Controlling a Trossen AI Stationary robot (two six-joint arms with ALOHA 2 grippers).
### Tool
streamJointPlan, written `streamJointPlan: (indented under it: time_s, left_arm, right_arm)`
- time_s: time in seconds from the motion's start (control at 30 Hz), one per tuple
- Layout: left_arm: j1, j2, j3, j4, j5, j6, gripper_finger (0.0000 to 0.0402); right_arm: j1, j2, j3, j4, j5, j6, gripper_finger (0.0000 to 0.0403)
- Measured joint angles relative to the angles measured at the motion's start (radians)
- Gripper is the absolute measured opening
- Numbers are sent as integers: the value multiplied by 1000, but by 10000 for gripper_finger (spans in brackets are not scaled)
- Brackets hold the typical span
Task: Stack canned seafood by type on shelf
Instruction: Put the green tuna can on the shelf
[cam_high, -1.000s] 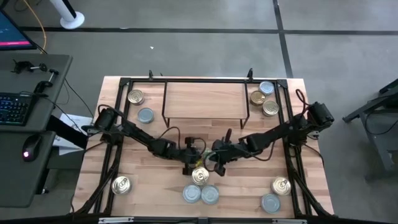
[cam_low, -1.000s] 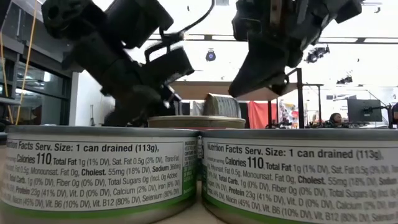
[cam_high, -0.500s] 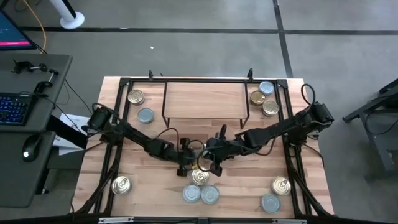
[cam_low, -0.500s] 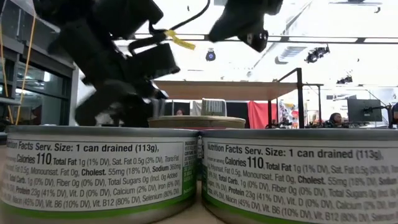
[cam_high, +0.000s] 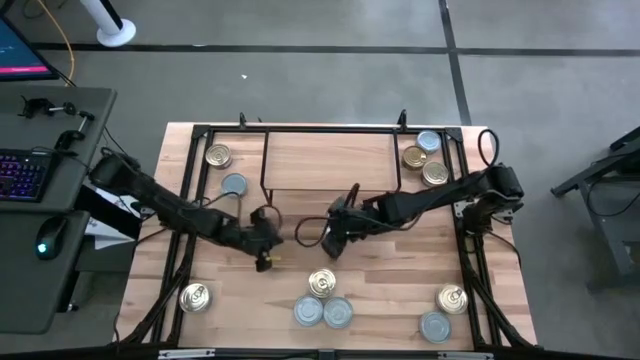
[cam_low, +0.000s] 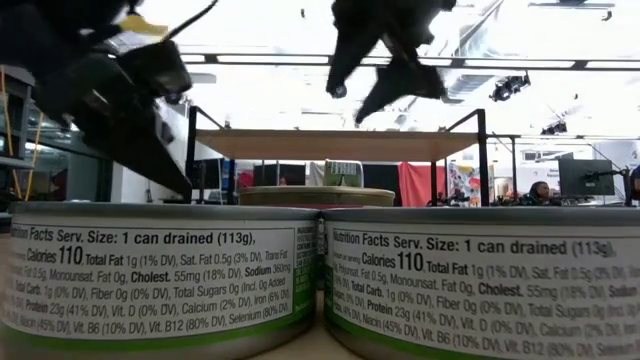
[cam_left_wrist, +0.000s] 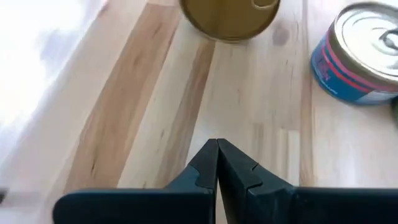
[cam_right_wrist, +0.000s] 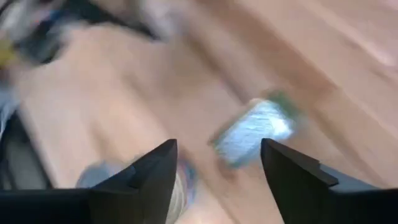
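While the right gripper (cam_high: 327, 240) hangs with its fingers spread and nothing between them, it should come straight down over the small rectangular tin just beyond its fingertips. The shelf (cam_high: 330, 160) is empty. The left gripper (cam_high: 266, 258) has its fingers pressed together.

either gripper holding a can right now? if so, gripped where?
Nothing is held. The left gripper is shut on itself over bare table. The right gripper is open with nothing between its fingers. The cans sit free.
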Motion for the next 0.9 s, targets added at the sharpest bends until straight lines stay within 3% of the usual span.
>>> streamJointPlan:
  time_s: [0.17,0.3,0.7,0.9]
  left_arm:
    - [-8,-86,-46,3,-3,-37,0]
    - [-7,-95,-46,30,1,-35,0]
    - [-6,-96,-46,60,43,19,0]
    - [-7,-96,-46,60,43,17,0]
  right_arm:
    - [-5,13,12,-57,102,277,232]
    - [-10,42,12,-17,95,393,232]
    - [-18,159,83,-26,40,464,232]
    - [-18,228,160,-151,40,458,232]
